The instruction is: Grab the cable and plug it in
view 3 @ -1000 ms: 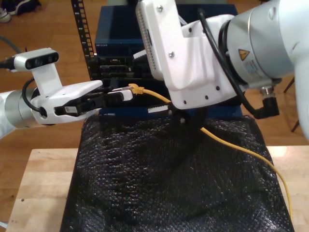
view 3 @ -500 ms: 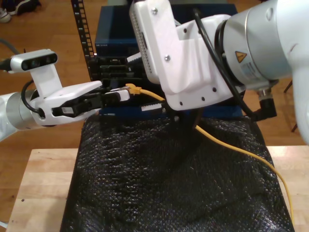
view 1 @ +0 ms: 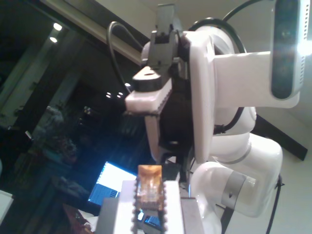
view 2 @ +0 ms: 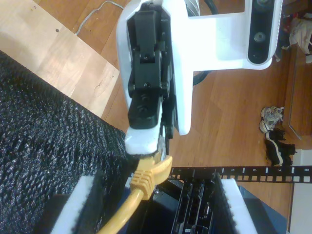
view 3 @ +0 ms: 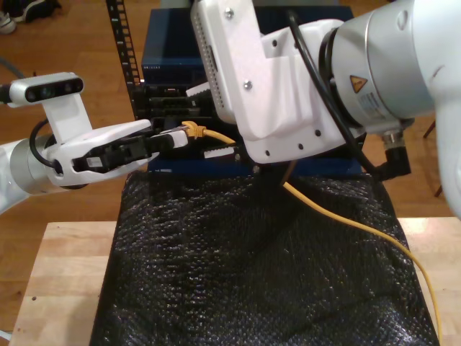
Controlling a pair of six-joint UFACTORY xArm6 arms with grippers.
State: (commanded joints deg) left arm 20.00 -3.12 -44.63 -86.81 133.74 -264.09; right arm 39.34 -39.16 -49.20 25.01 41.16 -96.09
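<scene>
— Exterior view: what is happening with the long thin yellow-orange network cable (view 3: 346, 223)?

— It is running from the exterior view's lower right across the black textured padding (view 3: 252, 288) on the pale wooden table (view 3: 65, 274). It is rising toward the dark blue rack-mounted network unit (view 3: 173, 58) behind. Its small yellowish clear-tipped plug (view 3: 191, 130) is hanging in the air just in front of the unit's ports, not yet seated.

— Who is holding it?

— My first gripper (view 3: 167, 139), reaching in from the exterior view's left, is pinching the plug between its white pads. In the second wrist view the yellow boot is sticking out past the fingers. I judge that this is leaving the boot free for my other gripper to take.

— And the other arm?

— My second gripper (view 2: 153, 207) is standing partly open. In the second wrist view the cable is passing between its pads without touching either. It is probably getting into place there to take the plug from the first gripper.

— What is the next move calling for?

— Closing the second gripper on the plug's boot, then opening the first. A slight tilt could be enough to jam the plug at the port later.
</scene>
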